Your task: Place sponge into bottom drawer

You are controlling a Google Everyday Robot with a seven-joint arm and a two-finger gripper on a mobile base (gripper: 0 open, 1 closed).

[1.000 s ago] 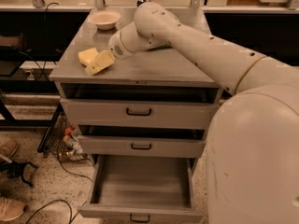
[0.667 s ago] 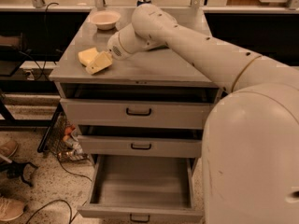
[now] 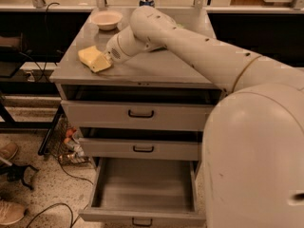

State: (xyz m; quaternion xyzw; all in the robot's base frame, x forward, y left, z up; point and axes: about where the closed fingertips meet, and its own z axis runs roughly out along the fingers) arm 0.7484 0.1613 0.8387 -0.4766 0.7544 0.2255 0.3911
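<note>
1 view only: from high behind the arm [image 3: 199,51], near it, facing forward and down onto the surface [image 3: 156,70], with the pincer [image 3: 100,61] at its left front.

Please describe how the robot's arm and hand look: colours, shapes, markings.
The arm is cream-white, made of smooth, rounded tube segments with a few small dark dots and one thin tan ring near the bulky shoulder. Its hand, at the sponge on the cabinet top, ends in yellowish tan.
</note>
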